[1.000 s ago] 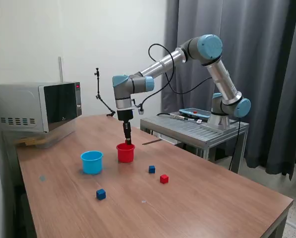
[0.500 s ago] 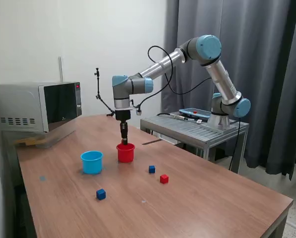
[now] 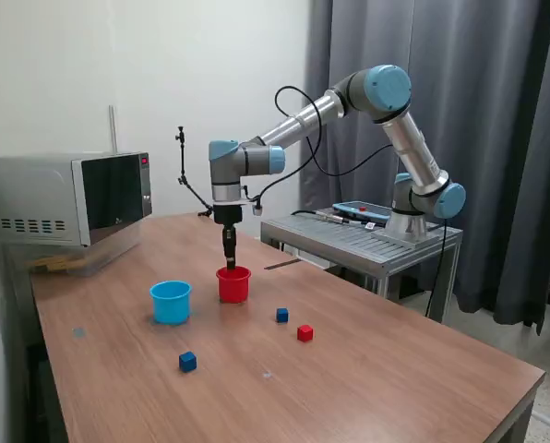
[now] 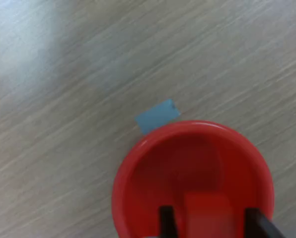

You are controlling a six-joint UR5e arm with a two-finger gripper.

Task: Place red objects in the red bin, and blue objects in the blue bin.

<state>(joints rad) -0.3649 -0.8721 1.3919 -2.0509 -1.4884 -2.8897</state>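
The red cup (image 3: 233,286) stands mid-table, and the light blue cup (image 3: 171,303) stands to the exterior view's left of it. My gripper (image 3: 229,263) hangs straight down just over the red cup's rim. In the wrist view the fingers (image 4: 165,218) hold a red cube between them over the red cup (image 4: 138,163). One red cube (image 3: 304,333) and two dark blue cubes (image 3: 281,315) (image 3: 187,362) lie on the table (image 3: 395,388) in front of the cups.
A microwave (image 3: 67,210) sits at the table's back corner on the exterior view's left. A metal side table (image 3: 363,238) carries the arm's base. A thin stand (image 3: 185,166) rises behind. A small blue tape patch (image 4: 158,115) lies beside the red cup.
My gripper has shifted slightly to the exterior view's left over the red cup. The cubes on the table have not moved.
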